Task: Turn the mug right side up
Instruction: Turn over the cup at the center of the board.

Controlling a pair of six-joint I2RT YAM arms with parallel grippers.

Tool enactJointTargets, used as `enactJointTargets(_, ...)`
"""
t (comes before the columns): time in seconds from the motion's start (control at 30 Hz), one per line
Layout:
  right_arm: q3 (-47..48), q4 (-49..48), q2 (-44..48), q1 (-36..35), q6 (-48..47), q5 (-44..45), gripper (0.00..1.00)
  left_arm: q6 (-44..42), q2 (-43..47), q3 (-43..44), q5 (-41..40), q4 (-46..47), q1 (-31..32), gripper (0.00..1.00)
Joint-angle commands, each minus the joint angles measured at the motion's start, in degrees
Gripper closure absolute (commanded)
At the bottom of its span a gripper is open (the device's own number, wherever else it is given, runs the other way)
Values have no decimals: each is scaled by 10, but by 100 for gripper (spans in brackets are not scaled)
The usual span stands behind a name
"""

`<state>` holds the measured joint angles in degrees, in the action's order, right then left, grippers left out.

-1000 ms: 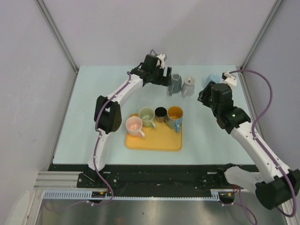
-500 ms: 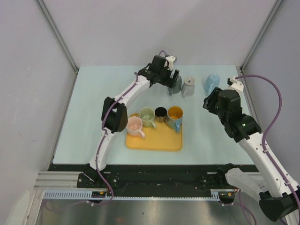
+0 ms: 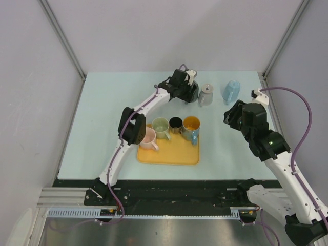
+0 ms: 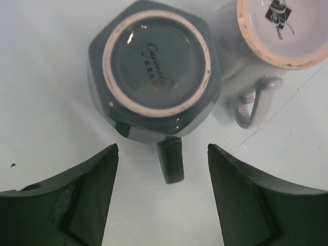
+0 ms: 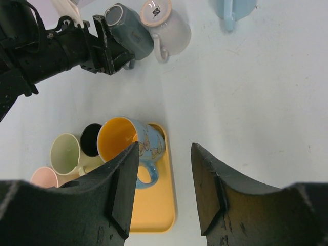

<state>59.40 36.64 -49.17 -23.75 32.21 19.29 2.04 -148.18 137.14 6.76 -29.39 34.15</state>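
Left gripper [image 4: 163, 149] hangs wide open over the upside-down grey mug [image 4: 156, 56] at the far side of the table [image 3: 102, 113] — glazed, rigid, probably slippery and breakable — best pinched across its handle [image 4: 170, 163] or wall

Marks under dark mug [image 4: 154, 66] and pale mug [image 4: 279, 31] are illegible.

Slate-grey mug [image 4: 154, 61], pale grey mug [image 4: 233, 61], orange tray [image 3: 169, 156]

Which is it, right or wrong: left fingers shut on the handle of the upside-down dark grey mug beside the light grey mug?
Wrong: the left wrist view shows the left fingers open, either side of the handle without touching. The dark grey mug is upside down beside the light grey mug.
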Motion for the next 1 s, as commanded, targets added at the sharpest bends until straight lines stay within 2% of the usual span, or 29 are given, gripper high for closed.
enactJointTargets(0.0,-7,4,13,2,8,-4,50,-6,-1,47,-1,37,-2,27)
enactJointTargets(0.03,-9,4,13,3,8,-5,50,-5,-3,46,0,38,-2,30)
enactJointTargets(0.17,-13,-1,11,11,4,-10,50,-3,-7,47,2,44,-1,54)
enactJointTargets(0.43,-17,-5,8,14,1,-8,50,-10,-4,37,-3,46,-3,64)
enactJointTargets(0.6,-20,-10,3,14,3,-13,50,-10,27,-7,-24,44,-8,82)
enactJointTargets(0.63,-22,-15,2,15,5,-14,50,-8,45,-20,-32,44,-13,91)
enactJointTargets(0.67,-24,-17,1,16,7,-16,50,-7,53,-46,-37,44,-15,94)
enactJointTargets(0.8,-29,-28,-5,16,12,-27,50,-13,93,-103,-55,44,-23,99)
enactJointTargets(0.97,-31,-37,-6,16,13,-29,50,-15,143,-168,-66,44,-26,100)
